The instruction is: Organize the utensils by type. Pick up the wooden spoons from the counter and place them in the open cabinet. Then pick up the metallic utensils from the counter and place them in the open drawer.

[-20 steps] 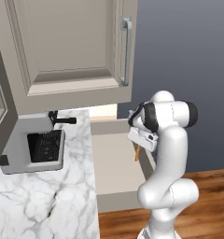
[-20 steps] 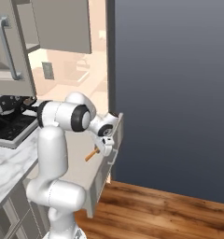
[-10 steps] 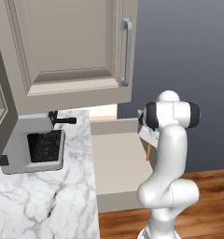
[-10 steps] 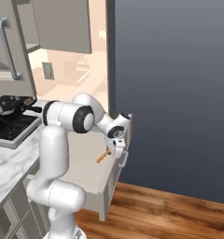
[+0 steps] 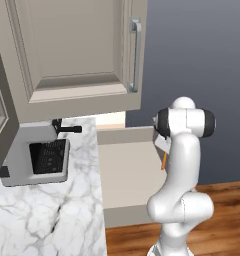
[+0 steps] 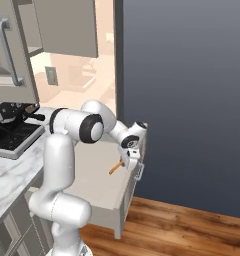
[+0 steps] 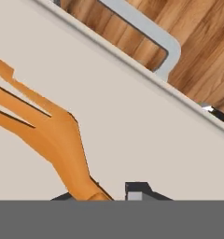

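– How is the scene laid out?
– The worktop (image 5: 67, 210) is seen at the left, with a coffee machine (image 5: 39, 157) set on it at the back. The cabinet (image 5: 77, 55) is hung above that. The open drawer (image 5: 127, 172) is pulled out to the right of the worktop.

– And the fork?
– The fork (image 6: 117, 167) is held over the drawer's front right part by the end effector (image 6: 128, 159), prongs pointed away from it. A wood floor (image 6: 182, 225) is seen beyond the drawer's front, where the drawer handle (image 7: 149, 35) is mounted.
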Controlling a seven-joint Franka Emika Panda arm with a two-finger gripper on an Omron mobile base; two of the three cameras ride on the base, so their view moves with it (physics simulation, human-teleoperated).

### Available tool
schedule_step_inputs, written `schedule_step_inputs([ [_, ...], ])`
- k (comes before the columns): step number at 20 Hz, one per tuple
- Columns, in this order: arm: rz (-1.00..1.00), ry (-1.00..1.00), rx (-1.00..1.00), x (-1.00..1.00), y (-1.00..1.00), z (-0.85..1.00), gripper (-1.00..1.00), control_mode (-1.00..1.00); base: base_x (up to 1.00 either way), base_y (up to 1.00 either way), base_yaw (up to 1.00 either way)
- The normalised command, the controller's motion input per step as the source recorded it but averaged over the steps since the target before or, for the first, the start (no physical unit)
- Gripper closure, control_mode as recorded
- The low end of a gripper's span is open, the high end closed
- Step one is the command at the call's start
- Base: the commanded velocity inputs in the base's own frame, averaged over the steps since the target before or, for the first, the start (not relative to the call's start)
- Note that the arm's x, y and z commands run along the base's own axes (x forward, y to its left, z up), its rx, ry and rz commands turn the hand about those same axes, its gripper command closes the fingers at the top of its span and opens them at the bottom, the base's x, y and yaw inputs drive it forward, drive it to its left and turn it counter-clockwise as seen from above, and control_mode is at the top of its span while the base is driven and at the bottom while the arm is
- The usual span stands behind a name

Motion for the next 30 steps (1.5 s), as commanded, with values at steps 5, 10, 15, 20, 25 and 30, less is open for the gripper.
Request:
schedule_step_inputs([
  [5, 0.03, 0.00, 0.00, -0.15, 0.22, 0.37, 1.00, -1.00, 0.00, 0.00, 0.00],
  [10, 0.04, 0.03, -0.06, -0.03, 0.62, 0.12, 1.00, -1.00, 0.00, 0.00, 0.00],
  [15, 0.07, 0.12, -0.21, 0.10, 0.62, -0.20, 1.00, -1.00, 0.00, 0.00, 0.00],
  [20, 0.15, 0.09, -0.24, 0.17, 0.51, -0.34, 1.00, -1.00, 0.00, 0.00, 0.00],
  [25, 0.19, 0.06, -0.10, 0.09, 0.08, -0.35, 1.00, -1.00, 0.00, 0.00, 0.00],
  [30, 0.02, 0.10, 0.02, 0.17, -0.06, -0.39, 1.00, -1.00, 0.00, 0.00, 0.00],
])
